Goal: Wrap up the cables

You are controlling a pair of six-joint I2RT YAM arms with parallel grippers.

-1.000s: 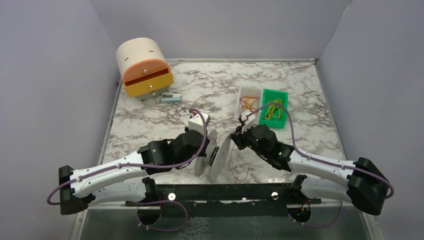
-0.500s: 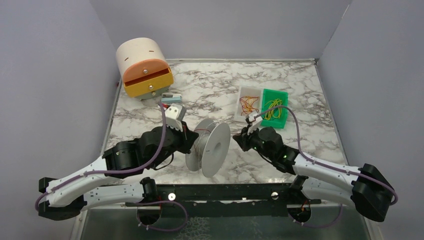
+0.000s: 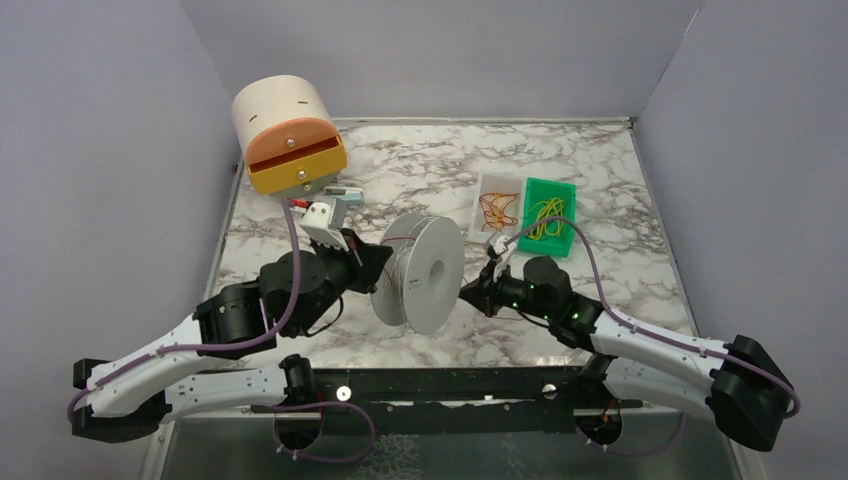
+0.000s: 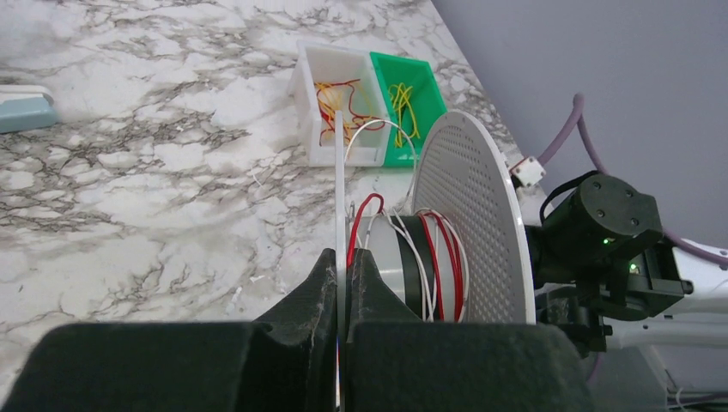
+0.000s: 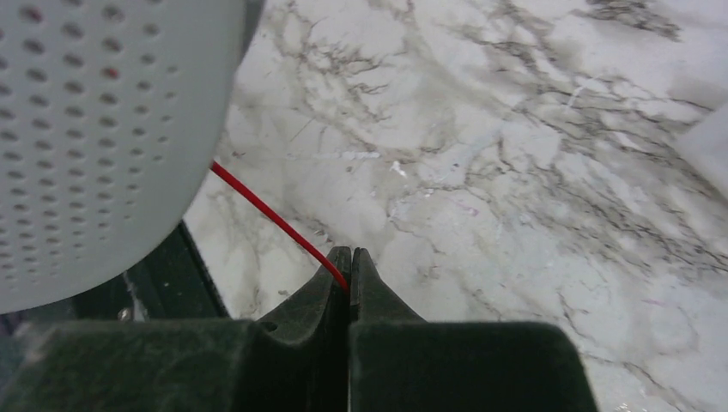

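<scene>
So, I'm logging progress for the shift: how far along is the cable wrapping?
Done: a few red turns sit on the spool hub. In hand: the left tool is shut on the spool's near flange, and the right tool pinches a red cable running to the spool. Left: winding that length, plus the red-orange cables in the white tray.

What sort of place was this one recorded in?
Likely a robot lab test cell: a marble-patterned tabletop boxed in by plain grey panels, with a spool, a white bin of red-orange cables and a green bin of yellow wires.
</scene>
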